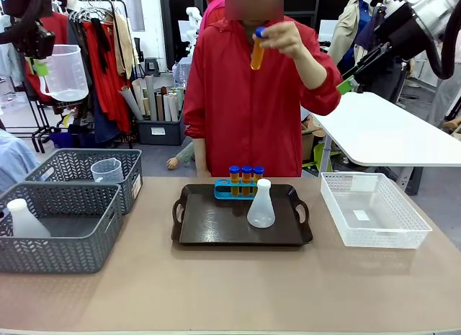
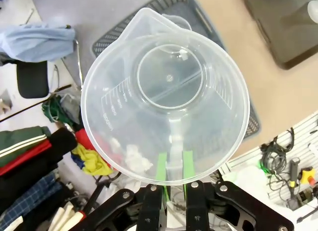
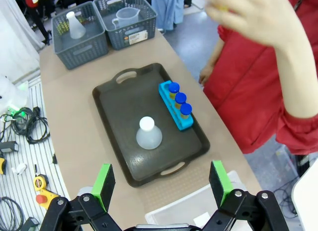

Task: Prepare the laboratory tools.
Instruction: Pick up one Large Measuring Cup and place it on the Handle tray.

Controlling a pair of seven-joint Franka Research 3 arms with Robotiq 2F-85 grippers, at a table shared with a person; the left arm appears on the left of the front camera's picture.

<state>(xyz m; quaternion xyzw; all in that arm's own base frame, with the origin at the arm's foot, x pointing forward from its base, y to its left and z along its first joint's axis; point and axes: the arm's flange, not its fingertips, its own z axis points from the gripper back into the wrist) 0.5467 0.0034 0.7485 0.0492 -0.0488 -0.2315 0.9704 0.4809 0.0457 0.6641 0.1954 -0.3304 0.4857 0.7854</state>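
High at the far left, my left gripper (image 1: 41, 65) is shut on the handle of a clear graduated beaker (image 1: 66, 72). In the left wrist view its green pads (image 2: 161, 166) clamp the handle of the beaker (image 2: 166, 97). My right gripper (image 3: 162, 181) hangs open high to the right of the dark tray (image 3: 124, 112). On that tray (image 1: 209, 223) stand a translucent white flask (image 1: 261, 205) and a blue rack (image 1: 241, 189) holding three orange tubes with blue caps. A person in red holds another orange tube (image 1: 257, 50) up at chest height.
Two grey baskets sit at the left: the near one (image 1: 65, 245) holds a second flask (image 1: 25, 220), the far one (image 1: 79, 162) a second beaker (image 1: 106, 171). A white mesh basket (image 1: 371, 209) stands right of the tray. The table's front strip is bare.
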